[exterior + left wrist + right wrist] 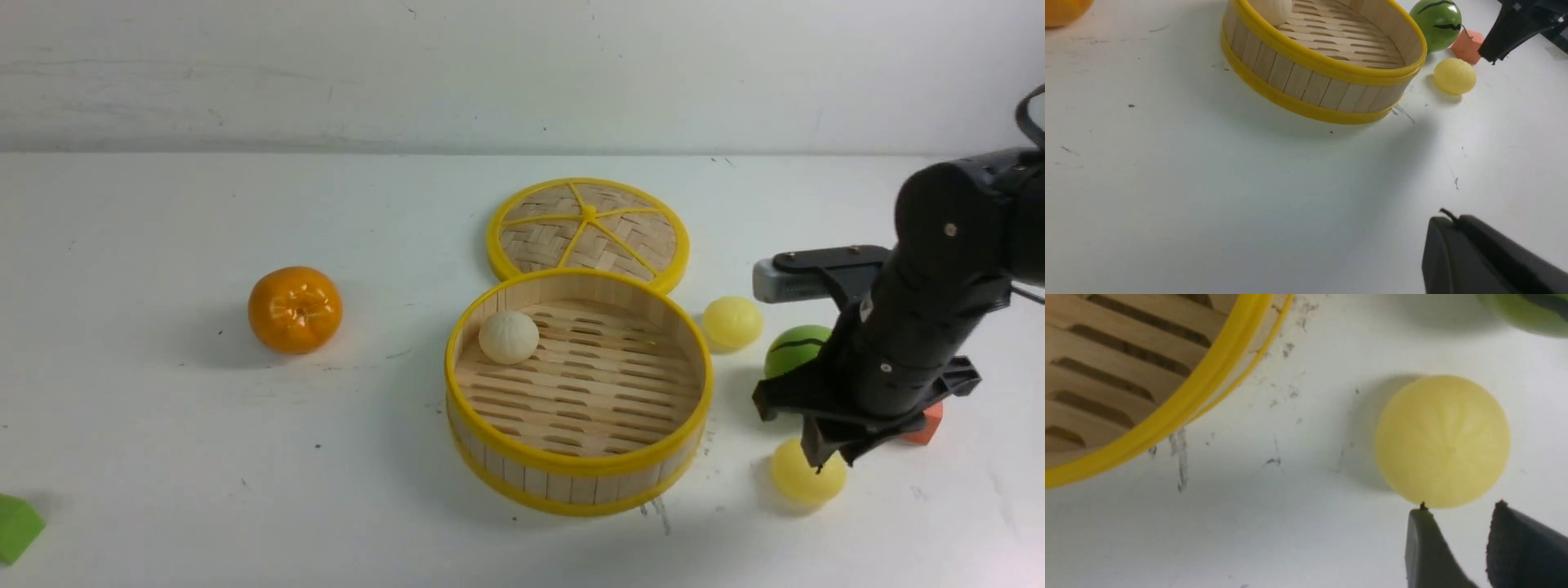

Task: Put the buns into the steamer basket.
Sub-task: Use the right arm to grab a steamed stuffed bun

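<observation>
The steamer basket (pixel 578 469) stands mid-table with the off-white bun (pixel 508 336) on its slatted floor at the far left. One pale yellow bun (pixel 732 322) lies on the table by the basket's far right side. The other pale yellow bun (pixel 804 482) lies near right of the basket (pixel 1180 412). My right gripper (pixel 829 461) hangs just above this bun (pixel 1442 441), narrowly open and empty (pixel 1461 508), tips at the bun's edge. My left gripper (pixel 1457 220) shows only in the left wrist view, its fingers pressed together, over bare table in front of the basket (pixel 1306 87).
The woven lid (pixel 588 233) lies behind the basket. A green watermelon ball (pixel 796 349) and a red-orange block (pixel 927 425) sit close behind my right gripper. An orange tangerine (pixel 295 309) lies at the left, a green block (pixel 16 527) at the near left edge.
</observation>
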